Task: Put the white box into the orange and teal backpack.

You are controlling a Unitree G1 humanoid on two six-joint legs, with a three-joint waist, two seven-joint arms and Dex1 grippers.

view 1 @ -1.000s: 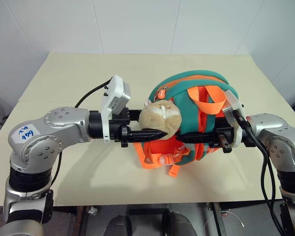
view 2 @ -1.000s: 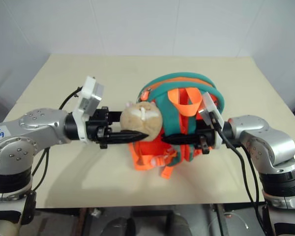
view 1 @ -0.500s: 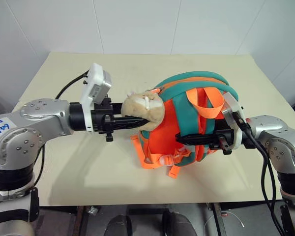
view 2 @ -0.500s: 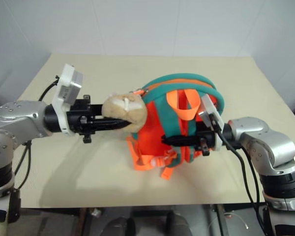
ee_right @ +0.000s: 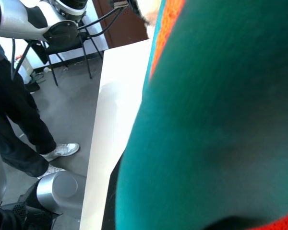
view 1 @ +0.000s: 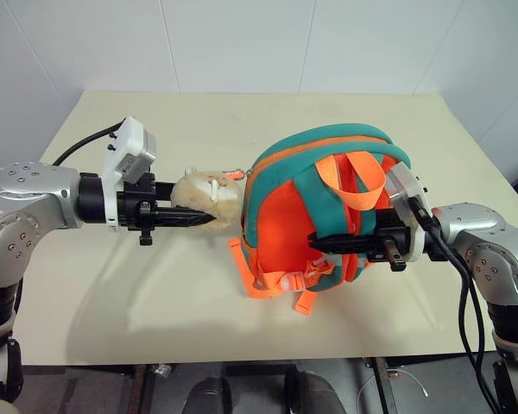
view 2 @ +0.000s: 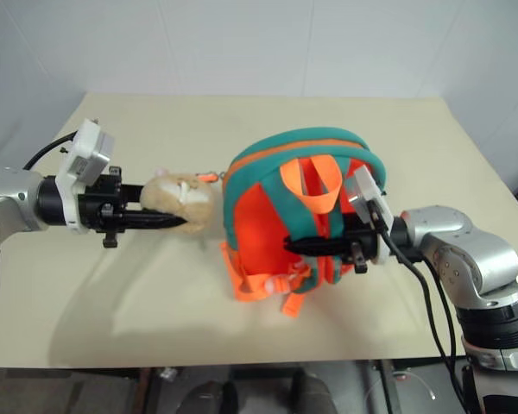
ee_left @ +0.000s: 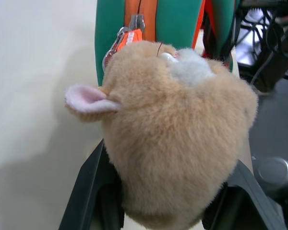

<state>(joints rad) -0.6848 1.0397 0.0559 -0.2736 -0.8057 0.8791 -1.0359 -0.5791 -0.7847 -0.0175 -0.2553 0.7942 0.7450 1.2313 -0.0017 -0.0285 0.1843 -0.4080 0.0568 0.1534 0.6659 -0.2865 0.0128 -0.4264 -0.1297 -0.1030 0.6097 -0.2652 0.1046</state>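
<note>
The orange and teal backpack (view 1: 315, 203) stands upright in the middle of the table, straps facing me. Its beige plush toy (view 1: 205, 191) is stretched out to the left, tied to an orange zipper pull (ee_left: 129, 36) on the teal edge. My left gripper (view 1: 205, 211) is shut on the plush toy, whose fur bulges between the black fingers (ee_left: 91, 191). My right gripper (view 1: 318, 241) reaches in from the right, shut on the backpack's teal fabric and straps low on its back. The white box is out of view.
The beige table (view 1: 112, 285) has bare surface to the left and behind the backpack, and its front edge runs close below both arms. A white wall stands behind. A person's legs (ee_right: 19, 124) stand on the floor beside the table.
My left gripper has moved left with the plush toy, drawing it off the backpack's front, and more of the orange back panel now shows. The right gripper has stayed put.
</note>
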